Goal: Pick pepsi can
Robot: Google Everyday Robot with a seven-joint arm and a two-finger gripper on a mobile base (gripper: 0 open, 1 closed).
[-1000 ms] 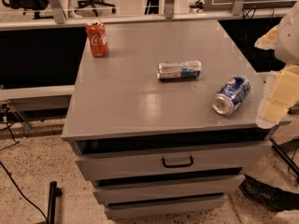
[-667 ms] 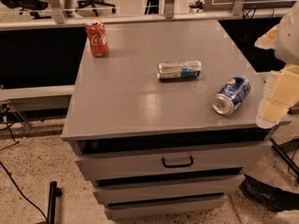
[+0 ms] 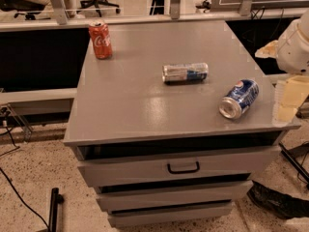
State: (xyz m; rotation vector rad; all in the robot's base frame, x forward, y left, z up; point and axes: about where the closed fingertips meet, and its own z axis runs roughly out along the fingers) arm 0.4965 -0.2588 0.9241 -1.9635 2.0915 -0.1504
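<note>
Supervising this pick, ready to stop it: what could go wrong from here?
The pepsi can lies on its side near the right front edge of the cabinet top; a nudge could roll it off. The gripper sits beside that edge, so it might clip the top coming in. The silver-and-blue can lies nearby and could be grabbed by mistake.

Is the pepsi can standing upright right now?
No, the pepsi can lies on its side near the right edge of the cabinet top, with the gripper just beyond that edge.
</note>
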